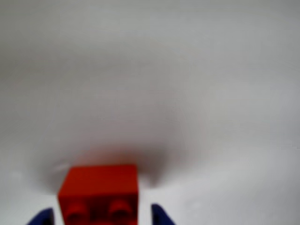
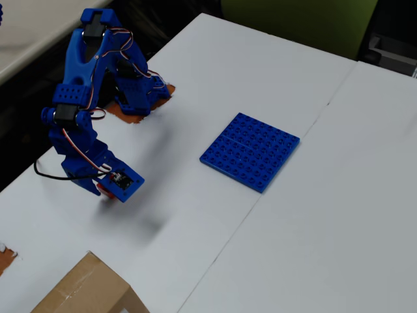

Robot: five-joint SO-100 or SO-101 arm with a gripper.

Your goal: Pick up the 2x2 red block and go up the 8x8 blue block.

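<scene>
Wrist view: my fingers (image 1: 101, 219) flank the 2x2 red block (image 1: 99, 192), one blue tip on either side; whether they are clamped on it I cannot tell. Overhead view: the 8x8 blue block (image 2: 250, 151) lies bare on the white desk (image 2: 313, 235), well right of my arm. Carrying and placing remain.

Glossy red plastic on the 2x2 red block (image 1: 99, 192); studded blue plastic on the 8x8 blue block (image 2: 251, 150); matt white bench (image 2: 280, 78); brown cardboard box (image 2: 88, 290).
</scene>
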